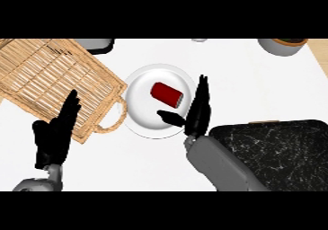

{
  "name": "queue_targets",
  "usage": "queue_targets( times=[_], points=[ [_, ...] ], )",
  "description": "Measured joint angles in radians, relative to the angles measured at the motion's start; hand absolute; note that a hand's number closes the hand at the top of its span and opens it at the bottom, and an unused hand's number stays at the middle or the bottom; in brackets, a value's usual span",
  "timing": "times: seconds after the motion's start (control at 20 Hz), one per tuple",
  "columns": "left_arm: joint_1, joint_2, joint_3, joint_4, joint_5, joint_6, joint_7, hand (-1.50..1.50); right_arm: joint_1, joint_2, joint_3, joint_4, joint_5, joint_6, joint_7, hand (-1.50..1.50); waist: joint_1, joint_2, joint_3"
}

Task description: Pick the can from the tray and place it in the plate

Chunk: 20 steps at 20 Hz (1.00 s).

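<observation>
Nearest me, my left hand [55,134] rests open by the tray [53,81]. Right hand [196,112] stands open, fingers straight, holding nothing, over the plate's [143,128] edge. Just left of those fingers, the can [167,93] lies on the plate.

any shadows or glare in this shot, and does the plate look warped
Head view: light is even and flat, with no hard shadows on the white counter. The round white plate shows soft grey shading inside its rim and looks taller than wide. The red cylindrical can lying on it has no glare. The black right hand reads as a dark silhouette, as does the left hand by the woven wicker tray.
</observation>
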Motion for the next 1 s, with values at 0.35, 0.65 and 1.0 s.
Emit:
queue_targets(
  times=[0.35, 0.65, 1.0],
  points=[
    [0.011, -0.005, 0.011, -0.005, -0.011, -0.002, 0.003, 0.0, 0.075, -0.008, -0.007, -0.022, 0.033, -0.01, -0.01, -1.5, -0.012, -0.003, 0.0],
    [0.006, 0.0, 0.032, -0.003, 0.0, -0.026, 0.005, 0.0, 0.133, -0.018, -0.052, -0.056, 0.056, -0.026, -0.052, -1.5, -0.016, -0.003, -0.001],
    [0.021, -0.022, 0.03, -0.007, -0.025, -0.01, -0.012, 0.0, 0.238, -0.078, -0.095, -0.139, 0.077, -0.032, -0.074, -1.5, -0.021, -0.005, 0.0]
  ],
)
